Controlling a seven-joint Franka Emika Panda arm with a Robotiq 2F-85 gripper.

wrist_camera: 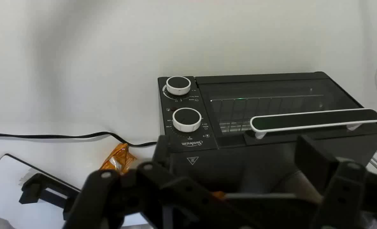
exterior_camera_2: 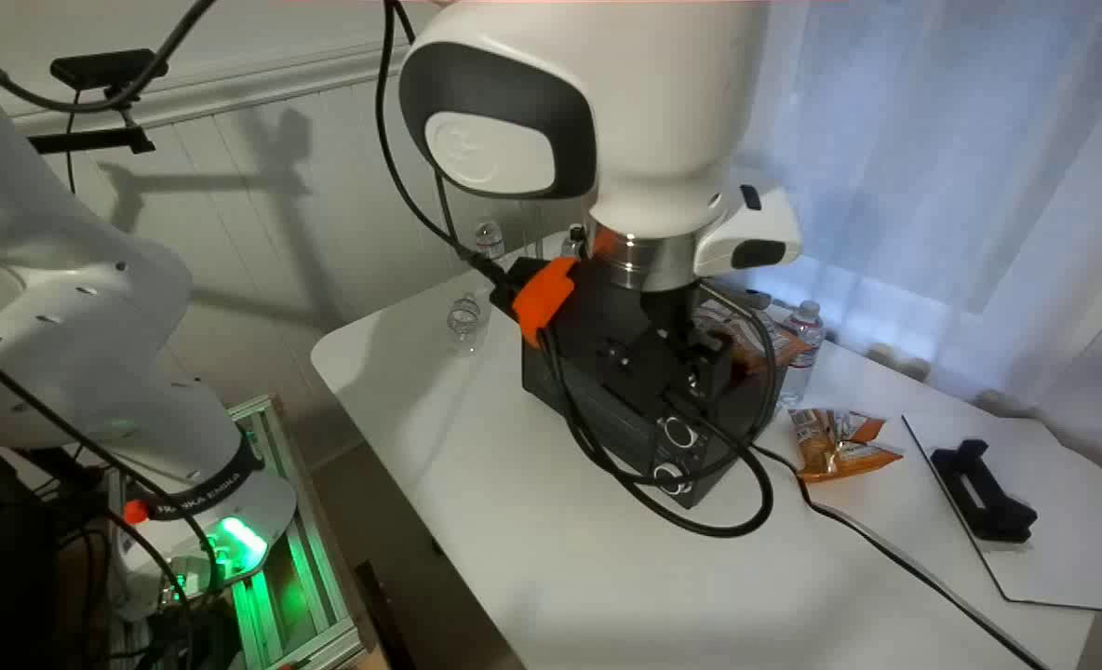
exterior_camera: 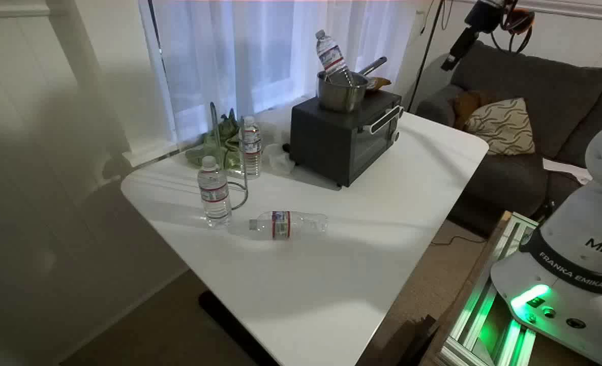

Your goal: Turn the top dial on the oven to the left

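Observation:
The oven, a dark boxy toaster oven (exterior_camera: 321,137), stands on the white table and also shows in an exterior view (exterior_camera_2: 542,372) and the wrist view (wrist_camera: 239,165). Its front shows upside down in the wrist view. The top dial (wrist_camera: 187,117), black with a white rim, sits beside the Sunbeam logo; it also shows in an exterior view (exterior_camera_2: 678,431). The lower dial (wrist_camera: 178,83) is farther from the logo. My gripper (wrist_camera: 236,151) is open and empty, its fingers wide apart. It hangs in the air, apart from the dials; in an exterior view the gripper (exterior_camera: 451,62) is high at right.
A pot (exterior_camera: 342,96) holding a bottle (exterior_camera: 331,56) stands on the oven. The door handle (wrist_camera: 316,121) juts out beside the dials. A black cord (wrist_camera: 64,136), an orange bag (exterior_camera_2: 839,445) and a board (exterior_camera_2: 1072,549) lie nearby. Several bottles are on the table.

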